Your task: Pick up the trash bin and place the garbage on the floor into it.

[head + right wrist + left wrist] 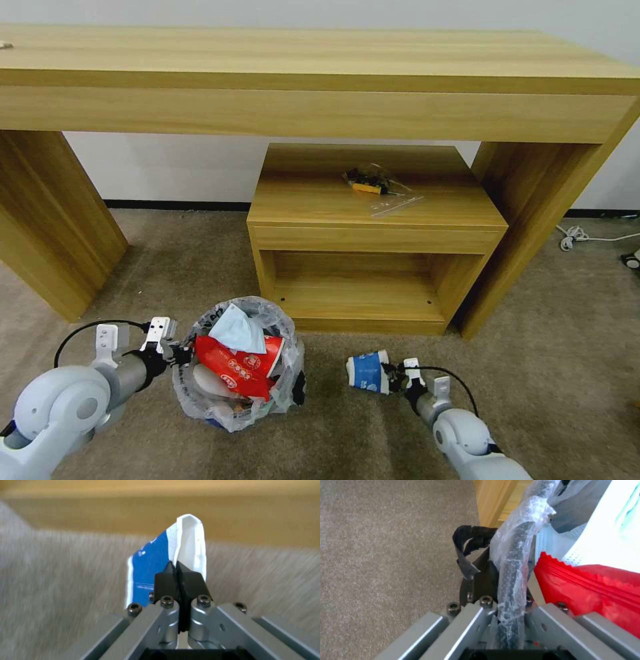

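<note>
The trash bin (235,393), a small black bin lined with a crinkled translucent bag, stands low over the floor (160,267) at the front left. A red wrapper (237,365) and a light-blue mask (237,330) stick out of its top. My left gripper (181,353) is shut on the bin's left rim. In the left wrist view the bag-covered rim (511,580) runs between the fingers, beside the red wrapper (596,592). My right gripper (395,379) is shut on the rim of a crushed blue and white paper cup (367,371), held to the right of the bin (151,560).
A long wooden desk (320,73) spans the back. Under it is a low wooden shelf unit (373,227) with a small plastic bag of parts (375,181) on top, just behind the bin and cup. A white cable (577,235) lies at the far right.
</note>
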